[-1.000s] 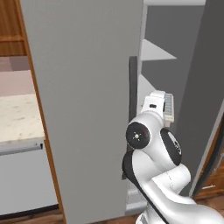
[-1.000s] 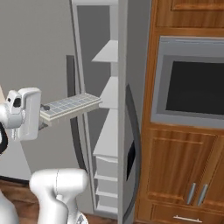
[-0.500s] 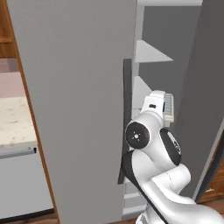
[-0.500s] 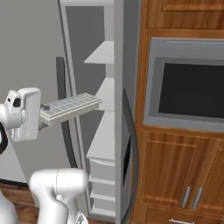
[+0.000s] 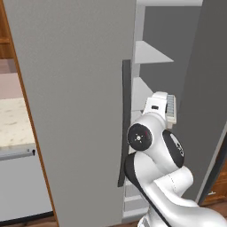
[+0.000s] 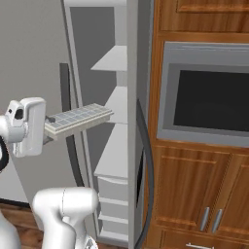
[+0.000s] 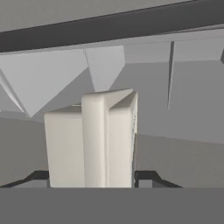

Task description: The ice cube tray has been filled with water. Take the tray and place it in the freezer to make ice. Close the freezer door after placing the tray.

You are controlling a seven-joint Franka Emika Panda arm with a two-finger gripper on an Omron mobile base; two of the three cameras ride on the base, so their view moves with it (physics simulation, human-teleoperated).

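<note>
A rendered kitchen of warm brown wooden cabinets (image 6: 194, 194) frames the tall matt grey side-by-side fridge, whose narrow freezer (image 6: 114, 160) stands open, showing smooth white shelves (image 6: 113, 58) stacked one above another and white drawers (image 6: 113, 194) below; to its right a built-in oven with a dark glass window (image 6: 211, 99) sits in a grey surround, and at the far left of the left base view a pale speckled stone counter (image 5: 13, 124) runs off. Over the last second the whole picture in both base views has slid sideways and the freezer opening has come nearer, which reads as the base driving in and not as any move of the things; the arm's pose and its load look unchanged. That puts the carry close to its end: the small flat pale grey-blue ice cube tray (image 6: 78, 119), a grid of little square cells, is held out roughly level in the air in front of the middle shelves, its far end just at the mouth of the compartment but not yet resting on anything. The gripper (image 6: 48, 127) pinches the tray's near end, the fingers wide apart on either side of it; in the hand view the tray (image 7: 94, 144) rises between the dark tips as a pale ribbed block. The freezer door (image 6: 138, 146), a tall plain grey slab seen edge-on with a curved dark handle (image 6: 148, 170), stands wide open beside the oven cabinet, so closing it is still to come, and the water-filled tray probably wants a level, gentle slide onto a shelf.
</note>
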